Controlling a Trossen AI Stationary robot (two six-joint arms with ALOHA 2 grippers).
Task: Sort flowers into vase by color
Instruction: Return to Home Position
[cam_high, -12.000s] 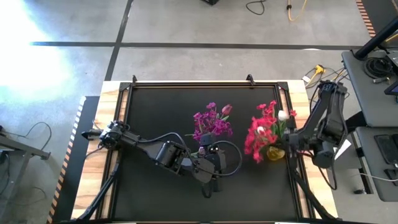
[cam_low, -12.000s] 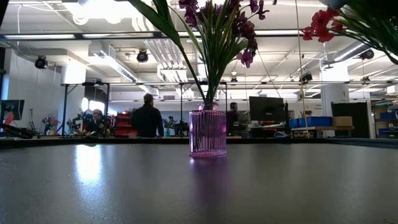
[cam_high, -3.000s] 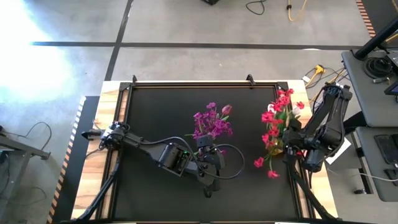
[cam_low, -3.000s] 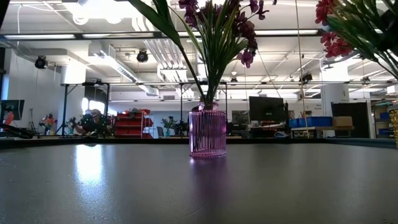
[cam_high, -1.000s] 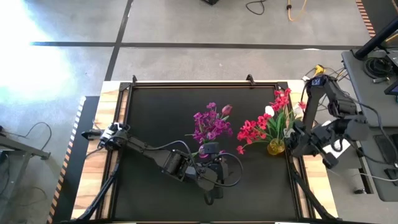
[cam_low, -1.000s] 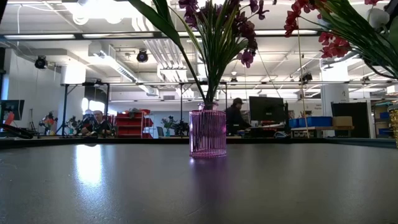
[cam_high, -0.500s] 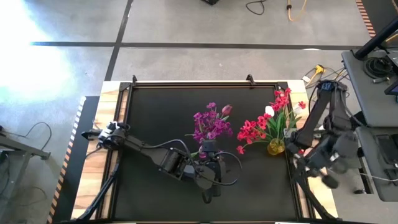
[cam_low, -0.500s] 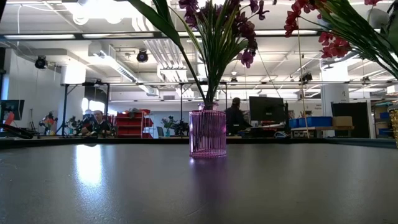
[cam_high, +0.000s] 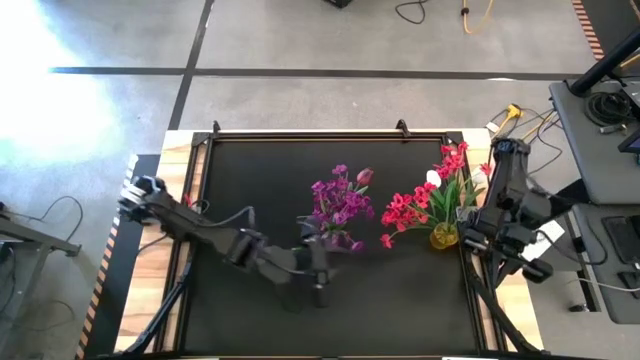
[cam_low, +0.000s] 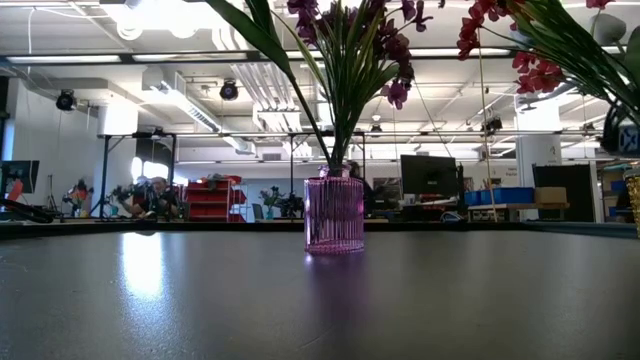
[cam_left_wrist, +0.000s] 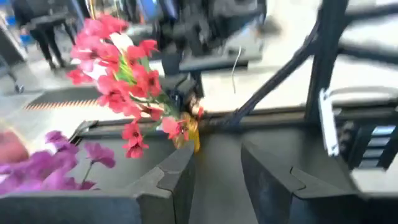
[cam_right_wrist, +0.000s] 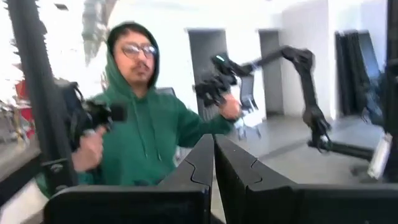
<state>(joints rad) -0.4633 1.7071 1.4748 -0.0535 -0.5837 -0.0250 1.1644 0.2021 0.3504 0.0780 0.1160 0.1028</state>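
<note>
Purple-magenta flowers (cam_high: 340, 203) stand with their stems in a ribbed pink vase (cam_low: 334, 214) at mid-table. Red and pink flowers with a white bud (cam_high: 428, 200) stand in a small yellow vase (cam_high: 443, 238) by the table's right edge. My left gripper (cam_left_wrist: 217, 165) is open and empty, high over the table just near of the pink vase (cam_high: 318, 275), looking across at the red bunch (cam_left_wrist: 121, 78). My right gripper (cam_right_wrist: 213, 152) is shut and empty, beyond the table's right edge (cam_high: 522, 262), pointing away into the room.
A person in a green hoodie (cam_right_wrist: 140, 134) stands off the table, holding hand controllers. People and benches (cam_low: 150, 195) show in the room behind. The black table top (cam_high: 250, 170) is bare on its left half and along its near side.
My left arm swings back toward the table's left edge, its gripper sliding a little left away from the pink vase. My right arm, off the table's right edge, dips toward the near side and comes back up. Both bunches stay in their vases.
</note>
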